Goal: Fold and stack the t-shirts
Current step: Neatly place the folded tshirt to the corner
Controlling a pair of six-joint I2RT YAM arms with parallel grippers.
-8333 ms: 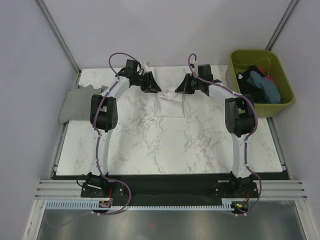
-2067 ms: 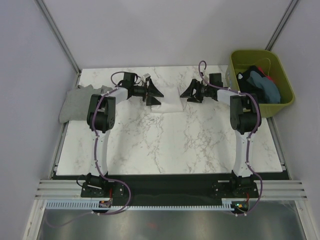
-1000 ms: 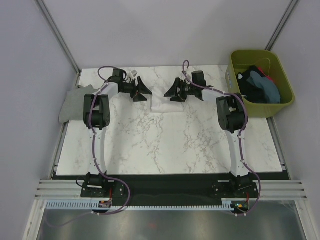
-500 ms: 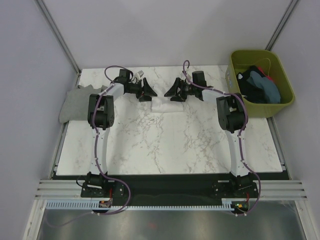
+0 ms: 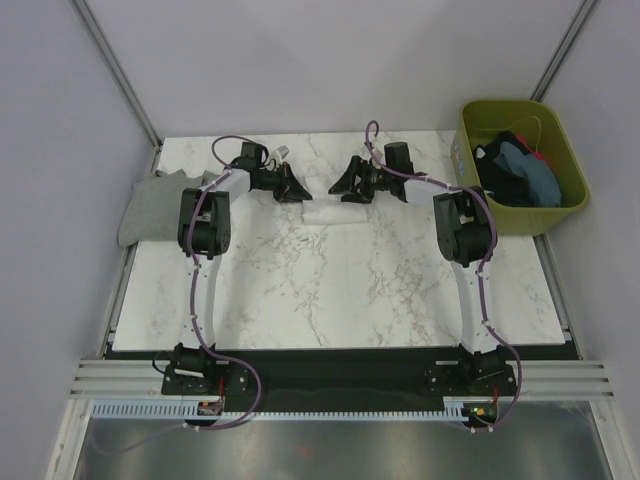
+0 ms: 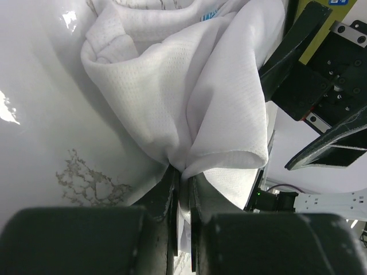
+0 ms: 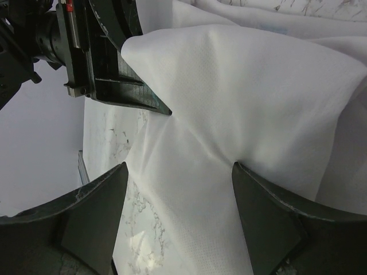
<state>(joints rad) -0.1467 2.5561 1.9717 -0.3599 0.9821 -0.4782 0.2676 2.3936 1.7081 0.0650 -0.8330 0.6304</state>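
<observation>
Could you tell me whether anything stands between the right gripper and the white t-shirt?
Nothing visible does: the right gripper hangs open directly over the white t-shirt, which the left gripper pinches.

Nothing is legible; the blue mark on the white t-shirt is too blurred.

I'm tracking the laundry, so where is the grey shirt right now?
In the top view the grey t-shirt lies on the table's far left edge, beside the left arm.
</observation>
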